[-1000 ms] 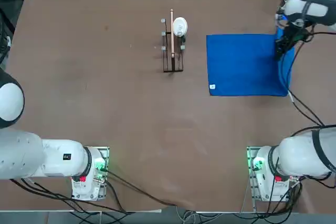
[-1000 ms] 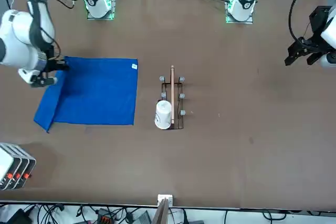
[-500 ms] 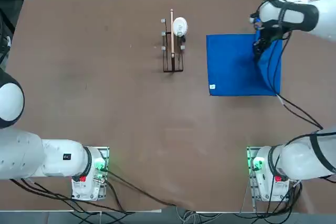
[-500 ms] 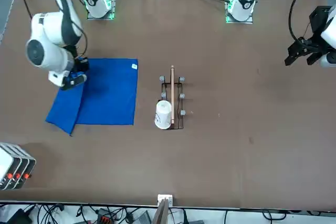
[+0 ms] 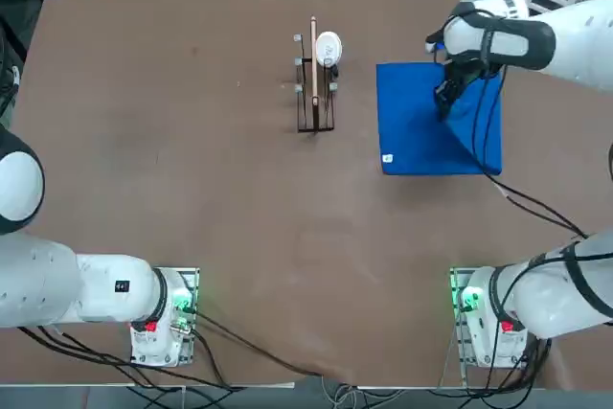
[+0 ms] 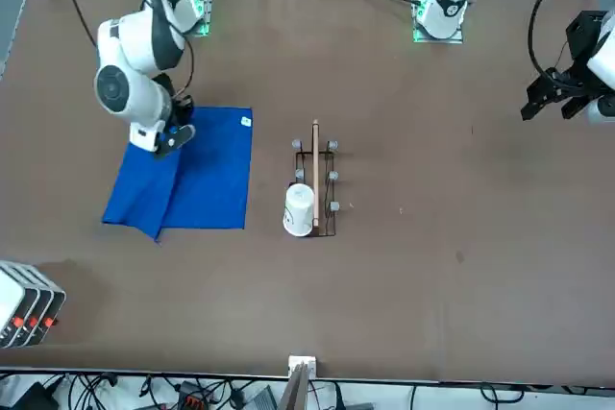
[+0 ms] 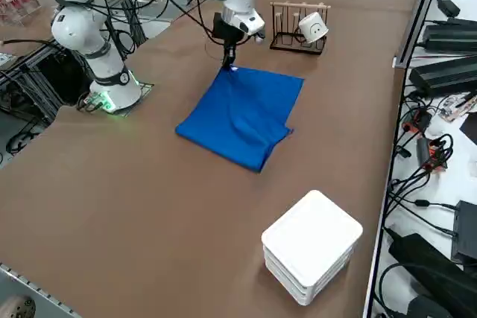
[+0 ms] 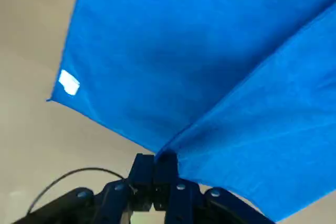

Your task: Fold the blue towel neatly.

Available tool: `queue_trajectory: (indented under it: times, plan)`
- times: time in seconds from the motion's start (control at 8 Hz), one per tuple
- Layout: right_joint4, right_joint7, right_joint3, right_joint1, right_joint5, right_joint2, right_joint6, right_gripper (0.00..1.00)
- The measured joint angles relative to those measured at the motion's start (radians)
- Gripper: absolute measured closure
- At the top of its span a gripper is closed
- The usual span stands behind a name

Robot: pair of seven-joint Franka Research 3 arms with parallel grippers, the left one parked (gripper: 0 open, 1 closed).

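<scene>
Right gripper (image 5: 443, 102) (image 6: 173, 137) (image 7: 226, 57) (image 8: 155, 174) pinched tight on a corner of the blue towel (image 5: 431, 126) (image 6: 192, 175) (image 7: 242, 113) (image 8: 210, 77), fingers pressed together with the cloth edge clamped between them, as seen from the wrist. Held above the far part of the cloth, toward its middle line, with the lifted flap (image 5: 488, 122) (image 6: 144, 184) hanging away from the pinch at about 4 o'clock in the overhead view. Rest of the towel flat on the brown table (image 5: 192, 170) (image 6: 432, 266) (image 7: 112, 206), right of centre and toward the far side from above. Lifted part draped over the flat layer, doubling the half nearest the robot's right edge; crease slanted, not square with the edges below. Small white tag (image 5: 387, 158) (image 6: 246, 122) (image 8: 69, 83) at the flat corner at about 7 o'clock of the gripper from overhead, lying uncovered.

At 9 o'clock of the towel from above, well apart from it, a dark wire rack (image 5: 314, 93) (image 6: 315, 184) (image 7: 298, 27) with a white cup (image 5: 328, 47) (image 6: 300, 208) (image 7: 312, 29) hung on it. Near the table's right edge, a white stack of boxes (image 6: 24, 300) (image 7: 311, 255), apart from the cloth.
</scene>
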Motion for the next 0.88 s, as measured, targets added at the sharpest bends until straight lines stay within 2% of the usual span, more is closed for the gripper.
queue_trajectory:
  times: [0.88]
  plan:
    - [-0.001,0.016,-0.001,0.214,0.007,0.052,0.068,0.98]
